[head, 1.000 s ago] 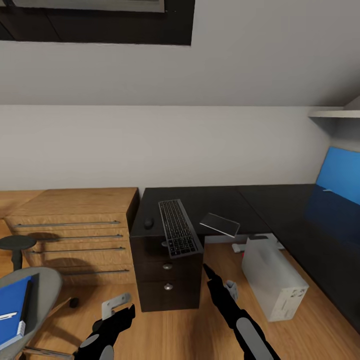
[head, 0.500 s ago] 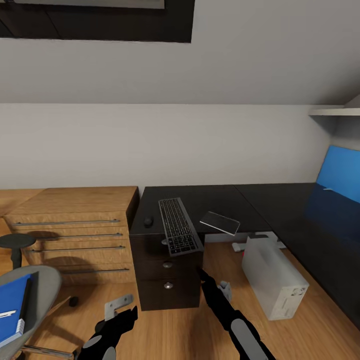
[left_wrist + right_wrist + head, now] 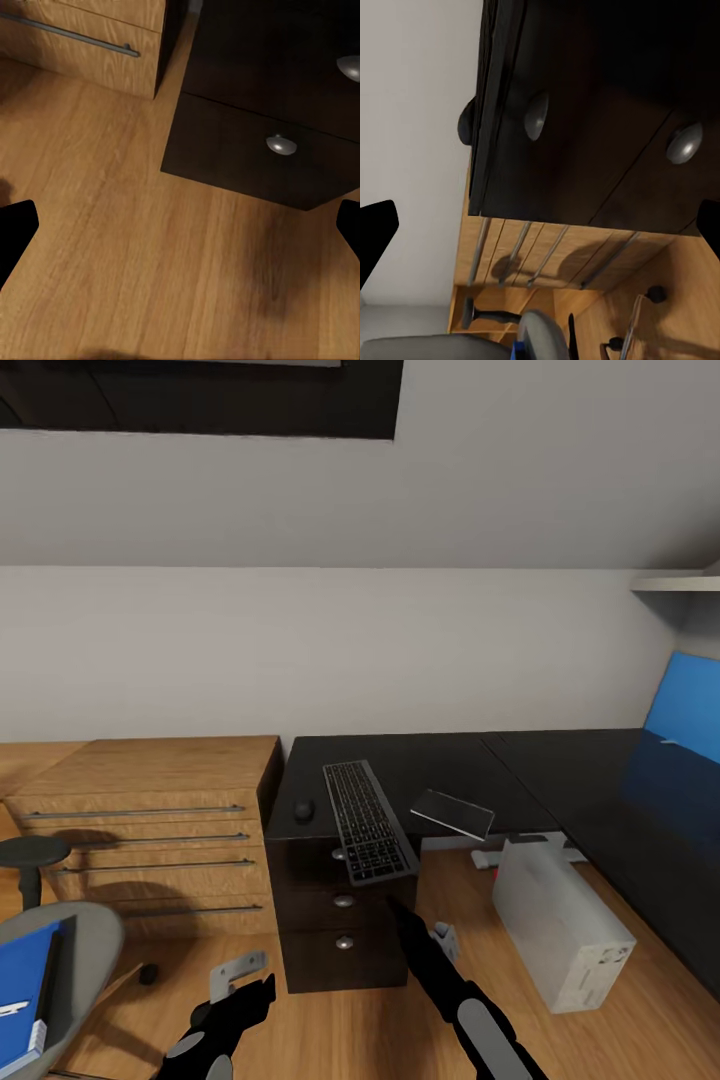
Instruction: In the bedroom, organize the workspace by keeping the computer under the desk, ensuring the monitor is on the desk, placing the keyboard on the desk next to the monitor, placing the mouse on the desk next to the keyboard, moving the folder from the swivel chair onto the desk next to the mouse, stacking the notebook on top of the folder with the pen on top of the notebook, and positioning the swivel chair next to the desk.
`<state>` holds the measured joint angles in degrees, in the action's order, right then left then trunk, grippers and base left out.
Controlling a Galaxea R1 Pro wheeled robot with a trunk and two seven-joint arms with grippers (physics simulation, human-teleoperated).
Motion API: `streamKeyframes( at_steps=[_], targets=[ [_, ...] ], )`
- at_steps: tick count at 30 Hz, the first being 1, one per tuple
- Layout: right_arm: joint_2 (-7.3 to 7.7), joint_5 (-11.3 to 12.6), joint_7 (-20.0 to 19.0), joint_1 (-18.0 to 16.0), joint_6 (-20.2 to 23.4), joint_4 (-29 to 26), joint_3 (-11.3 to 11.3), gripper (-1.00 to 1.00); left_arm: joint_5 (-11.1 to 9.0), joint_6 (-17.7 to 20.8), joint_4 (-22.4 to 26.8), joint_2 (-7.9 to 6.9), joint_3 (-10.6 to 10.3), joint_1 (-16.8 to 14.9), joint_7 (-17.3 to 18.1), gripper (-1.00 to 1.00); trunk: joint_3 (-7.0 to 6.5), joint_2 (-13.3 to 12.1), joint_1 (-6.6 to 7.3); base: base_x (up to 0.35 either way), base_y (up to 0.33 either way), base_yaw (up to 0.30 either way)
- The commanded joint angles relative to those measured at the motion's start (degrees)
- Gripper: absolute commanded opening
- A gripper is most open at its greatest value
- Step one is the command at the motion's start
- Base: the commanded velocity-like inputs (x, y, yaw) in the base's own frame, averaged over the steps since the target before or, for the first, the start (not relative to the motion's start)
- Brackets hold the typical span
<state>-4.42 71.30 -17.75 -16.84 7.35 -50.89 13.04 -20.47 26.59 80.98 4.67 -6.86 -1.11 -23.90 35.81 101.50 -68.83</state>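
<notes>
A long black L-shaped desk [image 3: 560,780] runs along a pale wall, with a light-wood cabinet [image 3: 150,810] to its left and dark drawers [image 3: 340,920] beneath its near end. A grey computer [image 3: 560,925] stands on the wooden floor, partly out from under the desk. The grey chair [image 3: 60,970] sits at lower left, holding the blue folder [image 3: 22,985]. On the desk the keyboard [image 3: 368,833] overhangs the front edge, its near end past the rim. A small flat glassy slab [image 3: 452,813] lies to its right, a dark mouse [image 3: 303,810] to its left.

The right gripper [image 3: 398,910] reaches up just below the keyboard's overhang; the left gripper [image 3: 262,988] hangs low over the floor. In both wrist views the black fingertips sit at opposite edges, spread wide and empty.

The likely step is pushing the keyboard back. Approach from the front, avoiding the drawer knobs, and slide it straight in; open desktop lies behind it.
</notes>
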Motion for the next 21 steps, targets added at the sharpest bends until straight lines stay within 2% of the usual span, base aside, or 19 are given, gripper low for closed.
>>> streamKeyframes(
  at_steps=[1, 6, 14, 21],
  targets=[
    [0.01, 0.60, -0.15, -0.03, 0.23, 0.01, -0.02, 1.00, -0.59, 0.09, 0.07, -0.01, -0.08, -0.04, -0.54, 1.00, 0.06, 0.03, 0.00, 0.093, 0.008, 0.000],
    [0.02, 0.52, -0.23, -0.03, 0.15, -0.06, -0.03, 1.00, -0.61, 0.05, 0.06, -0.01, -0.09, -0.04, -0.54, 1.00, 0.06, 0.03, 0.00, 0.192, 0.002, 0.000],
    [0.02, 0.45, -1.19, -0.03, 0.12, -0.06, -0.11, 1.00, -0.61, 0.10, 0.06, -0.01, -0.09, -0.05, -0.54, 1.00, 0.06, 0.03, 0.00, 0.062, 0.000, 0.000],
    [0.10, 0.42, -1.19, -0.03, 0.12, -0.05, -0.19, 1.00, -0.62, 0.11, 0.06, -0.01, -0.09, -0.04, -0.54, 1.00, 0.06, 0.03, 0.00, 0.255, 0.000, 0.000]
  ],
)
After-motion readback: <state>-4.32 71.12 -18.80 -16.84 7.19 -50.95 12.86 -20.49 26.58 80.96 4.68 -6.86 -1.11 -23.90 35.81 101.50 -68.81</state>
